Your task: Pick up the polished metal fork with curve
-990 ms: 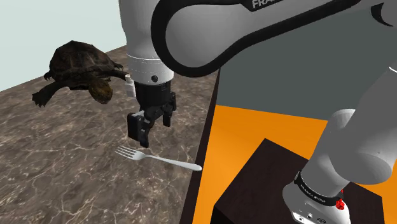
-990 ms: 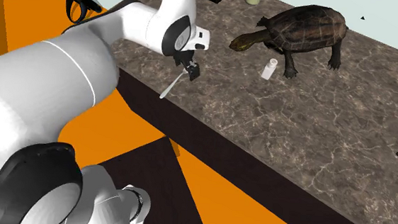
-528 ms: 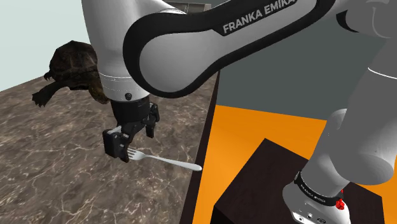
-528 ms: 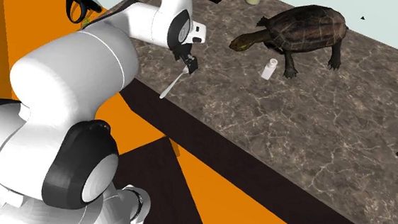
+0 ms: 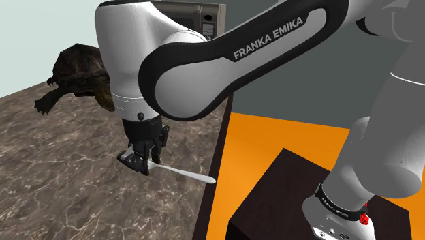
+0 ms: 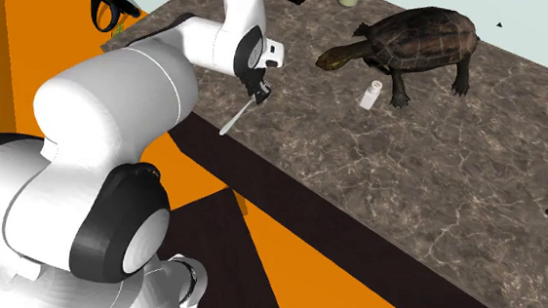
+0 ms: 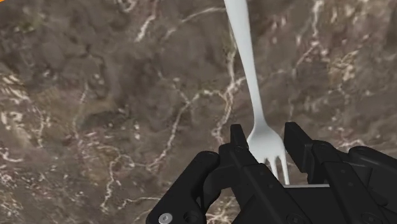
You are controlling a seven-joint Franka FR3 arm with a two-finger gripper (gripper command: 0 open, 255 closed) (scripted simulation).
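Note:
A pale, shiny fork (image 5: 187,173) lies flat on the brown marbled counter (image 5: 61,177), close to the counter's edge. Its handle points toward that edge. My black gripper (image 5: 139,162) is down at the fork's tine end, right on the counter surface. In the wrist view the two fingers (image 7: 238,145) stand on either side of the fork's head with a gap still showing, so my gripper (image 7: 266,136) is not yet shut on it. In the second exterior view the fork (image 6: 233,122) runs out from under the gripper (image 6: 260,95) toward the counter's near edge.
A large dark turtle figure (image 6: 415,45) stands on the counter beyond the fork, with a small white shaker (image 6: 369,93) beside it. The counter's edge (image 5: 216,157) drops to an orange floor (image 5: 272,150). The dark stand box (image 5: 286,198) is at the shoulder view's lower right.
The gripper came down from above the fork onto its tine end and narrowed from wide open, but has not yet closed onto it. The fork has not shifted.

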